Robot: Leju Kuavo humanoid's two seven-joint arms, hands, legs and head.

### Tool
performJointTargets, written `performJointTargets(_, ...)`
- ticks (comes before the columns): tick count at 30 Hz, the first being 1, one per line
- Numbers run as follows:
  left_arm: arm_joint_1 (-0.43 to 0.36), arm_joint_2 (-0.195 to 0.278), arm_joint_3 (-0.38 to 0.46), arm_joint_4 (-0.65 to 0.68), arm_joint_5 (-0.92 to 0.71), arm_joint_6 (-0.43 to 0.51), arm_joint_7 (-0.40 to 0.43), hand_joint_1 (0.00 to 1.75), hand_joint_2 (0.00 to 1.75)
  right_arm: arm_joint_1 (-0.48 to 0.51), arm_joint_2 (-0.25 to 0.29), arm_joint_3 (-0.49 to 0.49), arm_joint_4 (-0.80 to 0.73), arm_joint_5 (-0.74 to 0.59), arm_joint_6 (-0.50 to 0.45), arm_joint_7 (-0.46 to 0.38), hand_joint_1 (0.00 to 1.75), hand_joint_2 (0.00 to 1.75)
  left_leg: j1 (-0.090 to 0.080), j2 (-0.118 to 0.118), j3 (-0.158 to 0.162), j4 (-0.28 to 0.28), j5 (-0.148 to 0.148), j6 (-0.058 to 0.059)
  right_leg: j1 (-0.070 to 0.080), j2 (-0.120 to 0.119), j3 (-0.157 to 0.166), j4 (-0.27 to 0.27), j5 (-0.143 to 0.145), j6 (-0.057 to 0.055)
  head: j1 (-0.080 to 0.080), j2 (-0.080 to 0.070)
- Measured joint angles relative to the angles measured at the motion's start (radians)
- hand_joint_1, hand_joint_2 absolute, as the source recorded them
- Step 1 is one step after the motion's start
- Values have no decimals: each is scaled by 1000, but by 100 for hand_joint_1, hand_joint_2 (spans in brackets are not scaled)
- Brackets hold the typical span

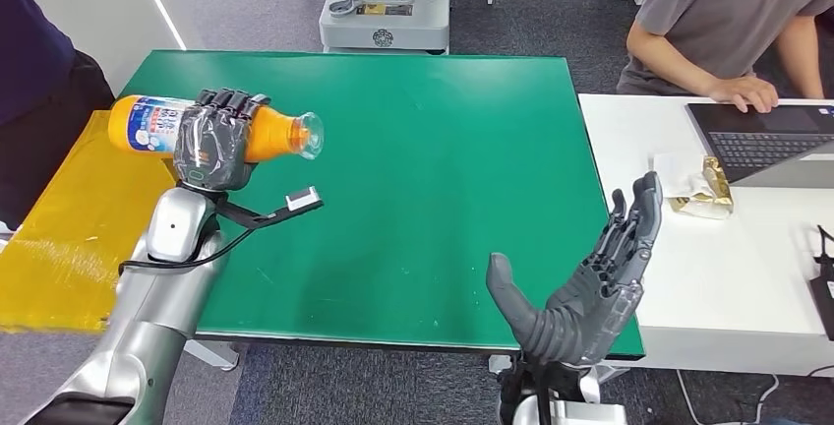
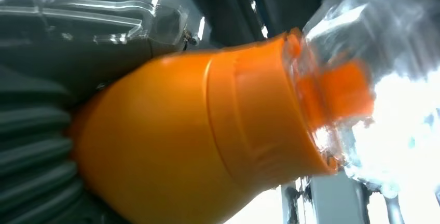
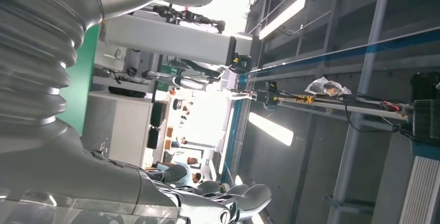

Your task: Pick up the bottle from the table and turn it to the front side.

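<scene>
My left hand (image 1: pixel 218 140) grips an orange bottle (image 1: pixel 148 126) around its middle and holds it sideways above the left side of the green table (image 1: pixel 423 150). The bottle's white and blue label faces up, and its clear cap end (image 1: pixel 309 136) points to the right. Close up in the left wrist view, the bottle's orange shoulder (image 2: pixel 197 141) tapers to the clear cap (image 2: pixel 363 68), with my left hand's ribbed cover (image 2: pixel 31 146) beside it. My right hand (image 1: pixel 590 282) is raised over the table's near right corner with its fingers spread and nothing in it.
A yellow sheet (image 1: pixel 69 238) lies over the table's left end. On the white desk (image 1: pixel 728 287) at the right are a laptop (image 1: pixel 762 140) and a gold packet (image 1: pixel 703 192). A person (image 1: pixel 728 22) sits behind it with a hand by the laptop. Another person (image 1: pixel 34 81) stands at far left.
</scene>
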Motion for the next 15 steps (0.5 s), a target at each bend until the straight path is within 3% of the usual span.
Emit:
performJointTargets(5, -50, 60, -80, 20, -4, 0, 131, 175, 175, 0, 0, 0, 7, -5, 0, 0, 0, 175, 0, -1, 0, 0, 0, 0, 0, -1, 0, 0, 0, 0, 0, 0)
performJointTargets(15, -85, 120, -175, 200, -1, 0, 132, 175, 175, -1, -2, 6, 14, -14, 0, 0, 0, 175, 0, 2, 0, 0, 0, 0, 0, 2, -1, 1, 0, -2, 0, 0)
